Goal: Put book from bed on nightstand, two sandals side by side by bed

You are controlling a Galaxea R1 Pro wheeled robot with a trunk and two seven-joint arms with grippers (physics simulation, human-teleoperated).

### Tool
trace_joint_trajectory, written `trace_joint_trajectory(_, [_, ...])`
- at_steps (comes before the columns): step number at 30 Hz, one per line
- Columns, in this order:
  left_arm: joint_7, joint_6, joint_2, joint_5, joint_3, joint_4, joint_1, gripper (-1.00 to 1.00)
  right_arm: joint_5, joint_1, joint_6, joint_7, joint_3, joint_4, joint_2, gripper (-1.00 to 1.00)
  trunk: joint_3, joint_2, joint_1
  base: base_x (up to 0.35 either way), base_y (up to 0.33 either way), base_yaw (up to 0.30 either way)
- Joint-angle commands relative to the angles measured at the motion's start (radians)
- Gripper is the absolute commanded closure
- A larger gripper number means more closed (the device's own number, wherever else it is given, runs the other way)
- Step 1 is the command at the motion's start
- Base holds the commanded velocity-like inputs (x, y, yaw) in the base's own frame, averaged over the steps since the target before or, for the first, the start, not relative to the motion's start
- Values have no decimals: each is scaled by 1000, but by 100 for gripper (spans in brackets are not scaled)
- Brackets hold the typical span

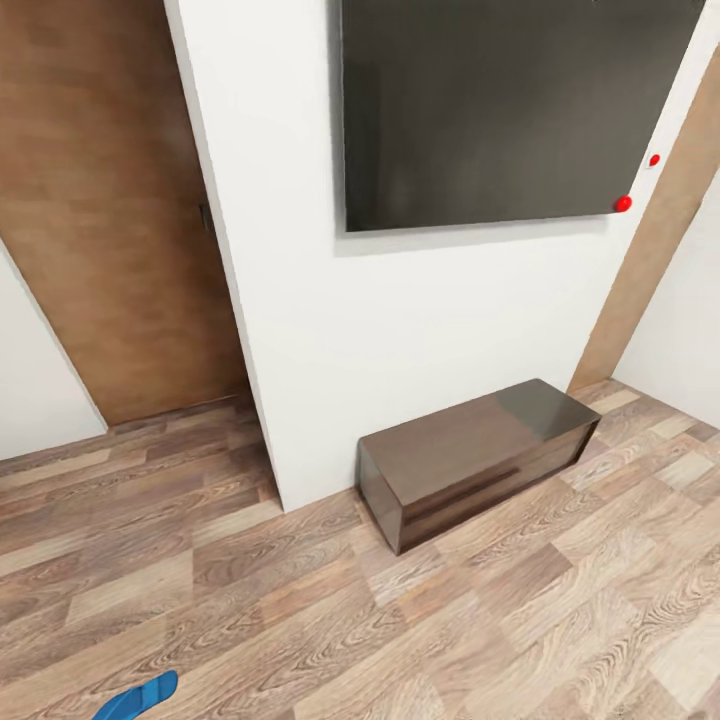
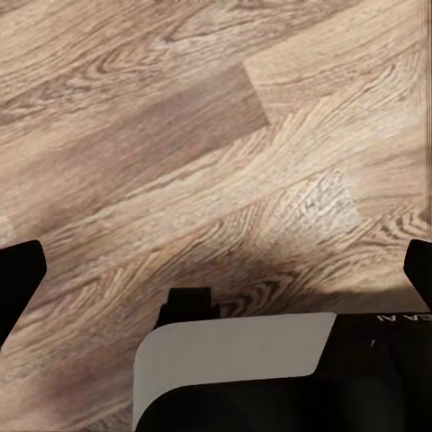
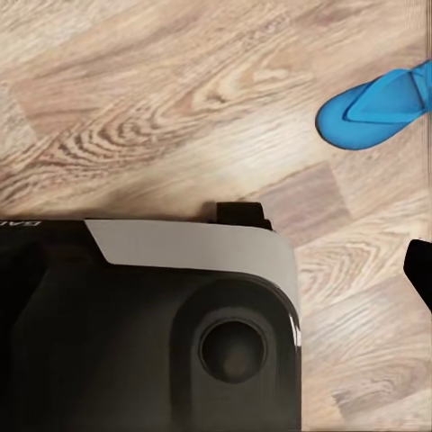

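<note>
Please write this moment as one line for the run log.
phase: in transit | blue sandal on wood floor | low brown cabinet at wall | claws: empty, nothing held

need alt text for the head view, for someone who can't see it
A low dark brown cabinet stands on a wood-plank floor against a white wall, below a large dark panel mounted on that wall. A brown wooden door is at the left, and part of a blue sandal lies on the floor at the bottom left edge.

blue sandal (image 3: 378, 106) | flat on wood floor (image 3: 162, 99) | robot base (image 3: 144, 324) near
</note>
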Motion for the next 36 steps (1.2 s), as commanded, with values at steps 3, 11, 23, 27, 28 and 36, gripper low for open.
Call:
trace_joint_trajectory(3, [0, -3, 0, 0, 0, 0, 0, -100, 0, -1, -3, 1, 0, 1, 1, -100, -1, 0, 0, 3, 0, -283])
trace_joint_trajectory(11, [0, -3, 0, 0, 0, 0, 0, -100, 0, -1, -3, 1, 0, 1, 1, -100, -1, 0, 0, 0, 0, -284])
trace_joint_trajectory(23, [0, -3, 0, 0, 0, 0, -1, -100, -1, -1, -3, 1, -5, 1, -3, -100, -1, 0, 0, 0, 0, -284])
trace_joint_trajectory(27, [0, -3, 0, 0, 0, 0, 0, -100, -1, -1, -3, 1, -4, 1, -3, -100, -1, 0, 0, 0, 0, -284])
trace_joint_trajectory(28, [0, -3, 0, 0, 0, 0, 0, -100, 0, -1, -3, 1, -4, 1, -3, -100, -1, 0, 0, 0, 0, -284])
trace_joint_trajectory(36, [0, -3, 0, 0, 0, 0, 0, -100, 0, -1, -3, 1, -2, 1, -2, -100, -1, 0, 0, 0, 0, -284])
